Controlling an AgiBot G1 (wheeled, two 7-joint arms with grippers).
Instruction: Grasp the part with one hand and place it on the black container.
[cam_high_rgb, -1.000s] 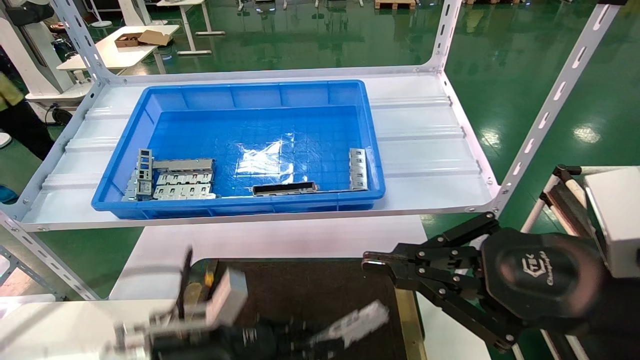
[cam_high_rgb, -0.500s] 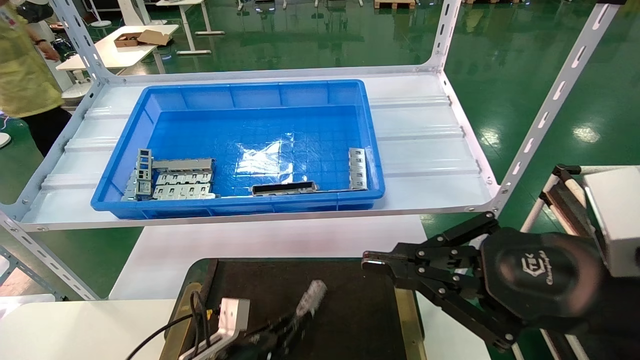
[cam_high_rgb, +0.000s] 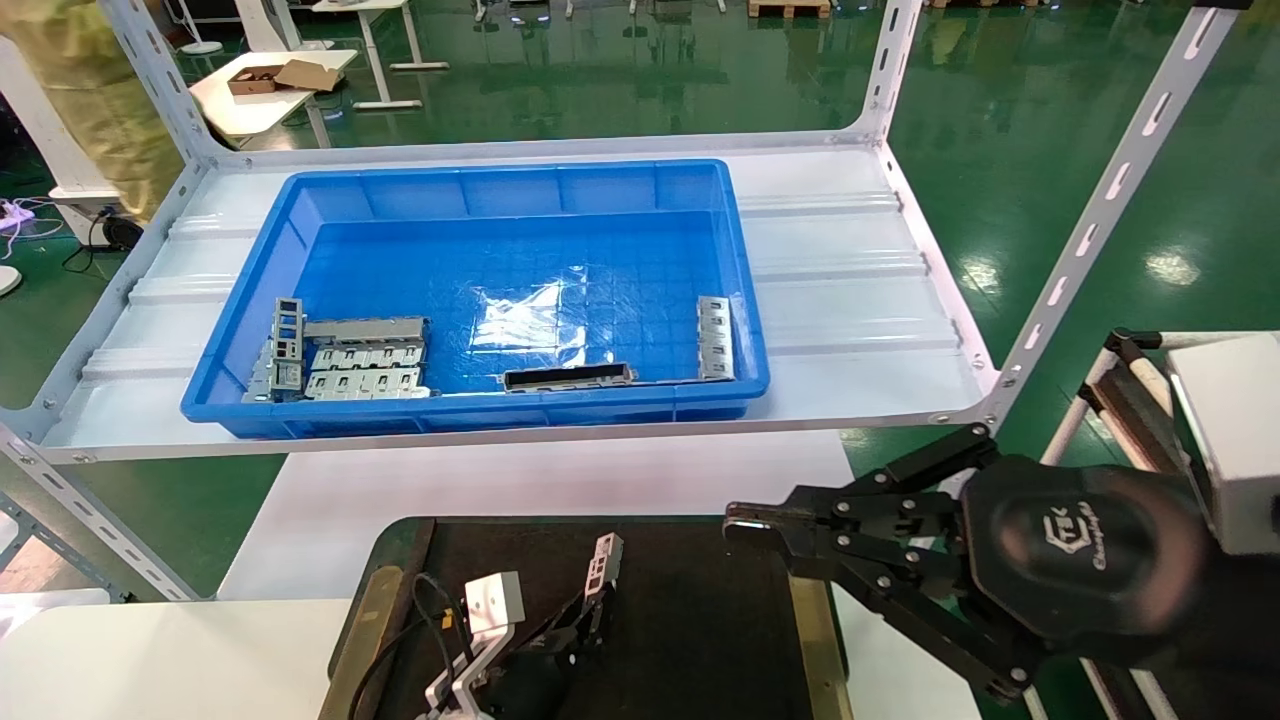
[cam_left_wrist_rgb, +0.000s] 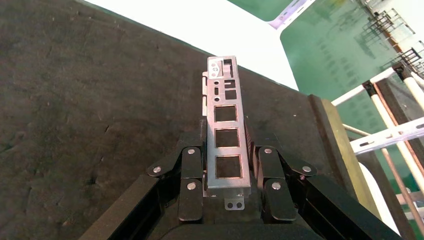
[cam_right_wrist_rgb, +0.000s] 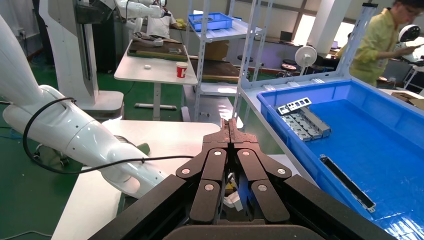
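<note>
My left gripper (cam_high_rgb: 592, 612) is shut on the part (cam_high_rgb: 604, 562), a slim silver bracket with a ladder-like row of rectangular cutouts. It holds the part by its near end over the black container (cam_high_rgb: 700, 620). In the left wrist view the part (cam_left_wrist_rgb: 227, 135) sticks out forward from between the jaws of the gripper (cam_left_wrist_rgb: 227, 152) above the matte black surface (cam_left_wrist_rgb: 75, 100). I cannot tell whether its far end touches the surface. My right gripper (cam_high_rgb: 745, 522) is shut and empty, hovering over the container's right edge; it also shows in the right wrist view (cam_right_wrist_rgb: 230, 125).
A deep blue bin (cam_high_rgb: 250, 290) sits on the white shelf (cam_high_rgb: 850, 300) behind. It holds another ladder bracket (cam_high_rgb: 715, 338), a dark channel strip (cam_high_rgb: 568, 377) and grey slotted plates (cam_high_rgb: 365, 360). Shelf posts (cam_high_rgb: 1100, 210) rise at the right. A brass strip (cam_high_rgb: 815, 620) edges the container.
My left gripper has come down and carried the part left and forward over the black container; its motion blur is gone. The right arm has not moved.
</note>
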